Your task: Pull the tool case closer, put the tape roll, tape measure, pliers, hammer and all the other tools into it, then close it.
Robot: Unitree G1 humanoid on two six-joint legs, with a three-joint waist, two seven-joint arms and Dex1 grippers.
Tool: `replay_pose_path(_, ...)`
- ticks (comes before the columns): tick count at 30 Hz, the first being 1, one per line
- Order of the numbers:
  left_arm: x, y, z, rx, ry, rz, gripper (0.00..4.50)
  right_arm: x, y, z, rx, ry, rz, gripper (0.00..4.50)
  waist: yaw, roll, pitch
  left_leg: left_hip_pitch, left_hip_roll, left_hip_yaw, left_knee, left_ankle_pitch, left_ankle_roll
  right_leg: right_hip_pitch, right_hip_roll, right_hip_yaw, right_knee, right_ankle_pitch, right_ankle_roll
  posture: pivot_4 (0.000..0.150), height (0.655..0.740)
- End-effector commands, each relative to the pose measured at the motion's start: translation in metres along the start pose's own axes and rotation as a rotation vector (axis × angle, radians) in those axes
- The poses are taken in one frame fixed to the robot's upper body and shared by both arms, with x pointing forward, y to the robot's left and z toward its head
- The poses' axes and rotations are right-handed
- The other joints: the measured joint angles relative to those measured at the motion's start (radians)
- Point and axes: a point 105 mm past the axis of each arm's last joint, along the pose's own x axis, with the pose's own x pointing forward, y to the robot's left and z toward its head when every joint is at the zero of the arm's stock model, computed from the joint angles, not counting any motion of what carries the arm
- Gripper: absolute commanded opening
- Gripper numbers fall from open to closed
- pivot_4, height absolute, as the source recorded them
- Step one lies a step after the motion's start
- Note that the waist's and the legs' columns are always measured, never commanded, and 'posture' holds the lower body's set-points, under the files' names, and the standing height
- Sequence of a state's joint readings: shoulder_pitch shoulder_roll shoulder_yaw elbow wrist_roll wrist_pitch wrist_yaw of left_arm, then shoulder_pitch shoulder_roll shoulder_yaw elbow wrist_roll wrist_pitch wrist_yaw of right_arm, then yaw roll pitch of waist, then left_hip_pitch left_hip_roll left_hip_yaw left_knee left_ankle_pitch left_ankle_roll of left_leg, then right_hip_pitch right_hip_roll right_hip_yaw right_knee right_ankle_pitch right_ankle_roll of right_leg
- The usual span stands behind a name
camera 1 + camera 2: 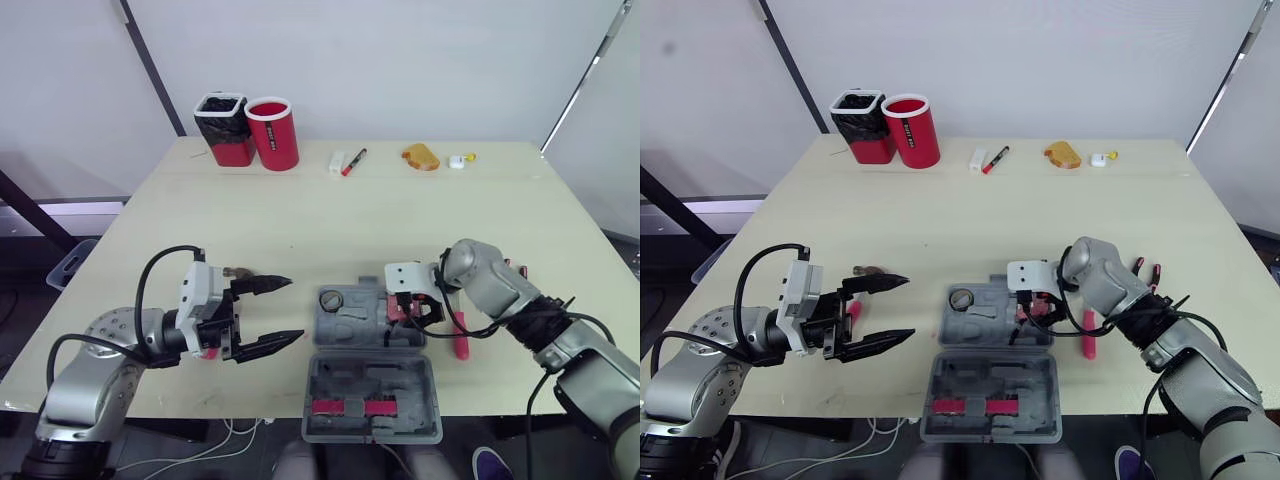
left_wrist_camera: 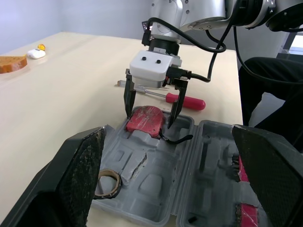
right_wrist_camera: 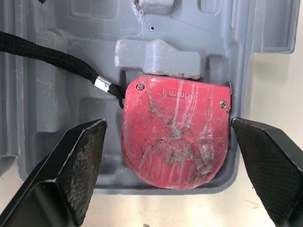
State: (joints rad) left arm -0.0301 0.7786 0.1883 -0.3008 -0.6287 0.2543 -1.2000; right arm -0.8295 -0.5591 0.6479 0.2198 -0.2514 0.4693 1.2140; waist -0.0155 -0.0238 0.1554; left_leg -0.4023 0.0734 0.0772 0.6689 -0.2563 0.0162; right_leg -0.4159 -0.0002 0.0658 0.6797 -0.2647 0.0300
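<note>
My right gripper stood spread wide astride the scuffed, rounded red tape measure, which lay in a corner recess of the open grey moulded-plastic tool case. The tape roll lay in another recess. My left gripper gaped beside the case.

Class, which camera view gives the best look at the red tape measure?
The right wrist view: the tape measure lies face-up in the tool case, whole red face and strap visible. The left wrist view shows it obliquely beneath the right pincer; the eye views catch a red sliver under that pincer.
</note>
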Motion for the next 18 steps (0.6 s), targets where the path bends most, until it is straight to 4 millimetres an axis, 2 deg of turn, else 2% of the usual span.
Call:
replay_pose_path(1, -0.001, -0.001, 0.005, 0.027, -0.009, -0.006, 4.50, -0.021, -0.004, 0.008, -0.007, -0.054, -0.054, 4.43, 0.000, 0.000, 0.000, 0.000, 0.000, 0.000, 0.000, 0.000, 0.000, 0.000, 0.000, 0.000, 0.000, 0.000, 0.000, 0.150, 0.7400)
replay_pose_path(5, -0.001, -0.002, 0.004, 0.025, -0.009, -0.008, 4.50, -0.037, -0.003, 0.005, 0.021, -0.102, -0.114, 4.43, 0.002, 0.000, 0.000, 0.000, 0.000, 0.000, 0.000, 0.000, 0.000, 0.000, 0.000, 0.000, 0.000, 0.000, 0.000, 0.150, 0.7400)
replay_pose_path(10, -0.001, -0.003, 0.004, 0.022, -0.011, -0.011, 4.50, -0.053, -0.005, 0.001, 0.167, -0.266, -0.233, 4.43, 0.002, 0.000, 0.000, 0.000, 0.000, 0.000, 0.000, 0.000, 0.000, 0.000, 0.000, 0.000, 0.000, 0.000, 0.000, 0.150, 0.7400)
replay_pose_path(13, 0.000, -0.003, 0.003, 0.019, -0.012, -0.016, 4.50, -0.056, -0.002, 0.003, 0.217, -0.379, -0.288, 3.68, 0.001, 0.000, 0.000, 0.000, 0.000, 0.000, 0.000, 0.000, 0.000, 0.000, 0.000, 0.000, -0.001, 0.000, 0.000, 0.150, 0.7400)
replay_pose_path(14, 0.000, -0.003, 0.003, 0.018, -0.013, -0.017, 4.50, -0.056, -0.002, 0.004, 0.232, -0.425, -0.309, 3.12, 0.000, 0.000, 0.000, 0.000, 0.000, 0.000, 0.000, 0.000, 0.000, 0.000, 0.000, 0.000, -0.001, 0.000, 0.000, 0.150, 0.7400)
replay_pose_path(17, 0.001, -0.002, 0.003, 0.019, -0.014, -0.020, 4.50, -0.054, -0.002, 0.001, 0.295, -0.504, -0.361, 2.06, -0.001, 0.000, 0.000, 0.000, 0.000, -0.001, -0.001, 0.000, 0.000, 0.000, 0.001, 0.001, 0.000, 0.000, 0.000, 0.150, 0.7400)
replay_pose_path(18, 0.001, -0.002, 0.003, 0.019, -0.015, -0.020, 4.50, -0.052, -0.002, 0.001, 0.316, -0.543, -0.377, 2.06, -0.001, 0.000, 0.000, 0.000, 0.000, 0.000, -0.001, 0.000, 0.000, 0.000, 0.000, 0.001, 0.000, 0.000, 0.000, 0.150, 0.7400)
